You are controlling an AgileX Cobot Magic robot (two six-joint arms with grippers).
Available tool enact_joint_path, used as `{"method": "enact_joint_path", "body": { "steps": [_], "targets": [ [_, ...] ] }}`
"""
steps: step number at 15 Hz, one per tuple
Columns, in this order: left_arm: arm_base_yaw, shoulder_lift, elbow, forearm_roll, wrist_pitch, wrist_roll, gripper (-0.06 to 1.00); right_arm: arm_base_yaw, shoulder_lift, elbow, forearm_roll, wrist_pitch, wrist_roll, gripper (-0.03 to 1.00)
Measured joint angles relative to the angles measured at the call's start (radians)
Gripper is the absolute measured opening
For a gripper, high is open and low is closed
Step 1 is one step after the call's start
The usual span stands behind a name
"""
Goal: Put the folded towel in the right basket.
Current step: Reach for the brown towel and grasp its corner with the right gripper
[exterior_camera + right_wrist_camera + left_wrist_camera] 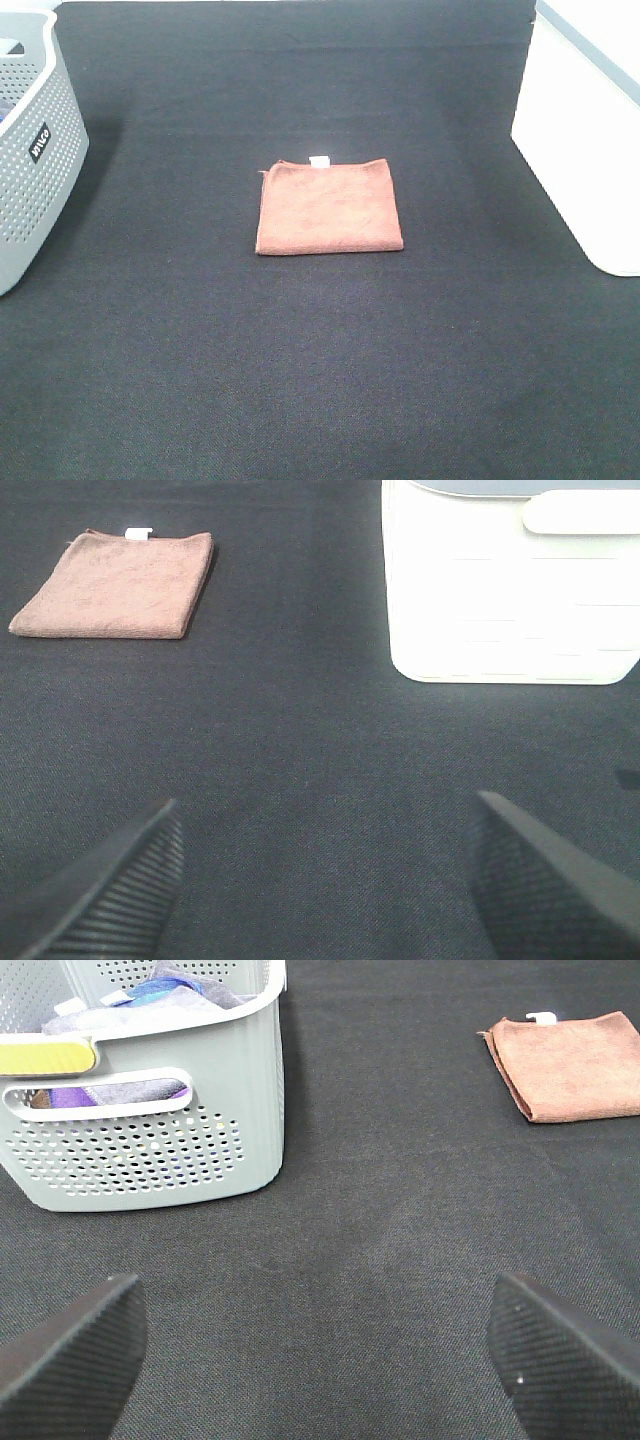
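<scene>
A folded brown towel (pixel 328 207) with a small white tag lies flat in the middle of the black table. It also shows in the left wrist view (pixel 570 1063) and in the right wrist view (pixel 118 585). The white right basket (pixel 585 130) stands at the right edge; the right wrist view (pixel 510 590) shows its side wall. My left gripper (pixel 315 1355) is open and empty, well away from the towel. My right gripper (pixel 325 880) is open and empty, in front of the gap between towel and white basket. Neither arm shows in the exterior high view.
A grey perforated basket (pixel 30 150) stands at the left edge. The left wrist view shows it (pixel 150 1150) holding several cloths. The table is covered in black fabric (pixel 320 380).
</scene>
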Motion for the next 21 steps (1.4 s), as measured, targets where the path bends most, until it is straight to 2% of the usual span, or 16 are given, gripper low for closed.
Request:
{"method": "enact_joint_path", "body": {
  "steps": [21],
  "targets": [
    [0.000,0.000,0.000,0.000,0.000,0.000,0.88,0.000,0.000,0.000,0.000,0.000,0.000,0.73]
  ]
}}
